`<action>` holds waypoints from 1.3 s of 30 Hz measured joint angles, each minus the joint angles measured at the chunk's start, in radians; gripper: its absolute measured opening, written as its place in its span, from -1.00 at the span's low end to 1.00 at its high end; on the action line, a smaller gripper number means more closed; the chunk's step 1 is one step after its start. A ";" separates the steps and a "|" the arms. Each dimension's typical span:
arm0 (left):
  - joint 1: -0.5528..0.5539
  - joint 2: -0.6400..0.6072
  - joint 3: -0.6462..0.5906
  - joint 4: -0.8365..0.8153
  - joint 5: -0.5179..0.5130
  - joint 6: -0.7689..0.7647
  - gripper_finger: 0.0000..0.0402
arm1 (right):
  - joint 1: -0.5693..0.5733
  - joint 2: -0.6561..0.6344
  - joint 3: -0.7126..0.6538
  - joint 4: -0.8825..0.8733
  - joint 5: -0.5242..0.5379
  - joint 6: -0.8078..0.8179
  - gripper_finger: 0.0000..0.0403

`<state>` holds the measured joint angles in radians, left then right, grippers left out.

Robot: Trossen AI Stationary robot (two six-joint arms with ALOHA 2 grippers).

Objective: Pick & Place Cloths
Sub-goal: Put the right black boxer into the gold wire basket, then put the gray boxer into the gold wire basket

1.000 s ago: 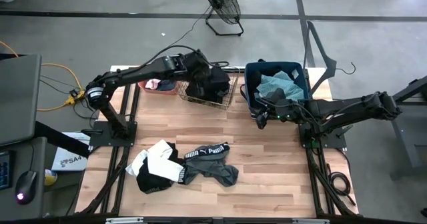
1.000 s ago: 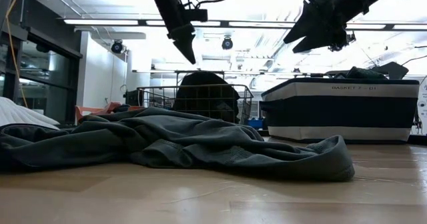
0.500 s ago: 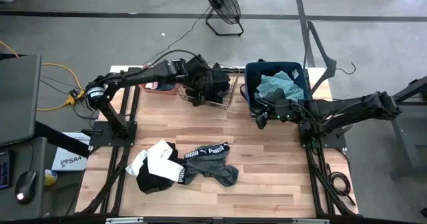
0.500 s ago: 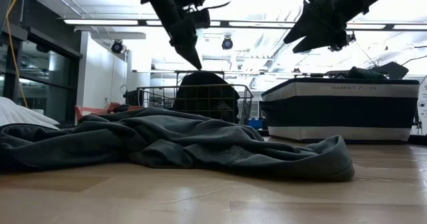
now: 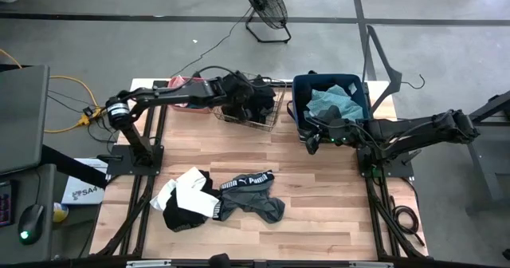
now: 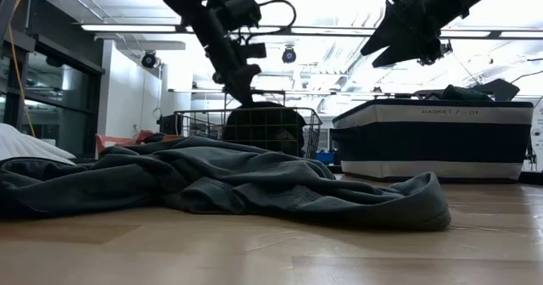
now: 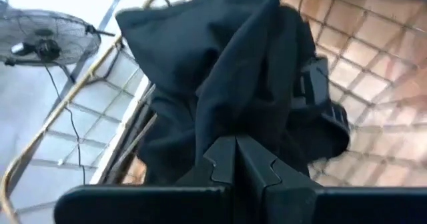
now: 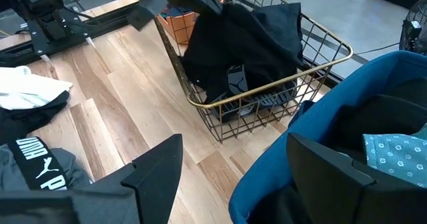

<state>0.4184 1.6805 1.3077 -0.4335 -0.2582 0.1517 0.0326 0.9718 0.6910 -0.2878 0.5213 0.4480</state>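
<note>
Both arms: dark, near-black links, boxy joints. Left arm has a silver collar near its base and black cable loops behind the left tool (image 5: pixel 239 100). Right tool (image 5: pixel 313 136): flat angular black fingers (image 8: pixel 157 167), small green light just behind it, probably an indicator LED.

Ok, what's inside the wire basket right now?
A bunched black garment fills the wire basket, and the left gripper is shut on it. Anything beneath the fabric is covered.
</note>
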 joint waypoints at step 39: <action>-0.026 -0.036 0.154 -0.331 0.430 -0.037 -1.00 | 0.000 0.001 0.000 -0.032 -0.005 0.020 0.28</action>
<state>0.3924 1.6447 1.4620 -0.7647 0.1721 0.1143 0.0330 0.9726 0.6910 -0.3202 0.5163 0.4683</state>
